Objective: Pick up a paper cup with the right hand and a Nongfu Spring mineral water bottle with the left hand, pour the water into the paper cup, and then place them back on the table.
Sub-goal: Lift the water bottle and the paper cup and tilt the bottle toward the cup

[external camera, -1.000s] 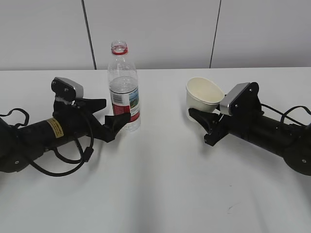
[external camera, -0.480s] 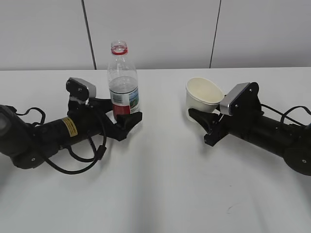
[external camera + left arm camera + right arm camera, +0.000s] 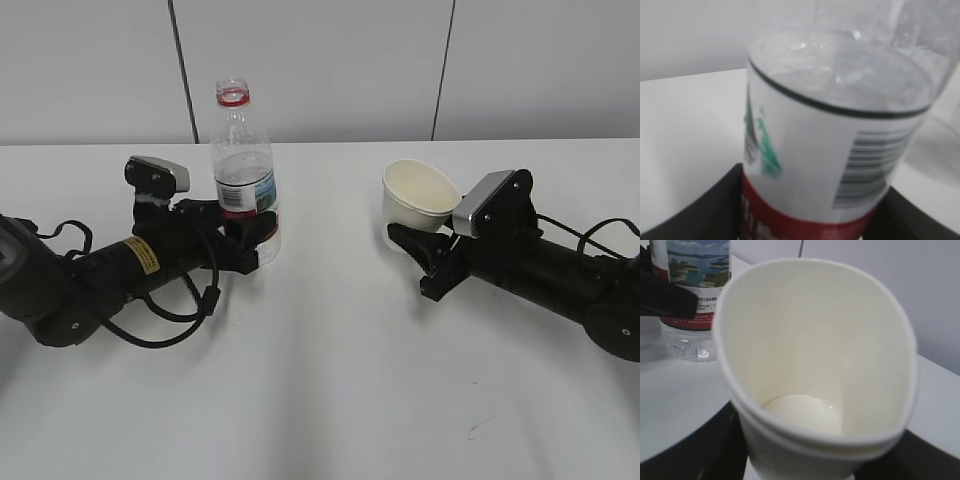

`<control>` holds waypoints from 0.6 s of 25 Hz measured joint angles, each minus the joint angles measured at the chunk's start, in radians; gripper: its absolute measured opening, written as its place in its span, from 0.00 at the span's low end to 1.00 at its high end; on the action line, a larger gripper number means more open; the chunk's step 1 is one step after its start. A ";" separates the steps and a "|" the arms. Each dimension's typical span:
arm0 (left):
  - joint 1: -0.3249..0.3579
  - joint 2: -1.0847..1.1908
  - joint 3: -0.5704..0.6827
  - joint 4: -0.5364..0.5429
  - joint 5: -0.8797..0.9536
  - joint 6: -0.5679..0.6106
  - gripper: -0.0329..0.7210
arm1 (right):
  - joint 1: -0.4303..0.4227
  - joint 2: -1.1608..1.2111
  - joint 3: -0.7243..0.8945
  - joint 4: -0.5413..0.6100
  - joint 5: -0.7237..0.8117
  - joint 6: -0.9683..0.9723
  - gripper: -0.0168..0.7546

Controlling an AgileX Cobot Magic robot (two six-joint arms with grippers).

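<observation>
The clear Nongfu Spring bottle (image 3: 243,165), capless with a red neck ring, leans slightly left on the left side of the white table (image 3: 330,380). My left gripper (image 3: 250,233) is shut on its lower label. In the left wrist view the bottle (image 3: 835,130) fills the frame between the black fingers (image 3: 715,210). I cannot tell whether its base touches the table. My right gripper (image 3: 412,236) is shut on the off-white paper cup (image 3: 420,195), tilted with its mouth toward the camera. In the right wrist view the cup (image 3: 815,355) is squeezed oval and looks empty.
A grey panelled wall (image 3: 320,60) runs behind the table's far edge. The right wrist view also shows the bottle (image 3: 690,275) and a left finger (image 3: 665,297) at the upper left. A small dark mark (image 3: 470,433) lies near the front right.
My left arm moved right to the bottle and its fingers closed round the lower label. The bottle has shifted left and a little up, now leaning. The right arm and cup have not moved.
</observation>
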 joint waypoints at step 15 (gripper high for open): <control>0.001 -0.023 0.000 0.086 0.038 0.012 0.50 | 0.000 -0.071 0.000 -0.176 0.098 0.131 0.54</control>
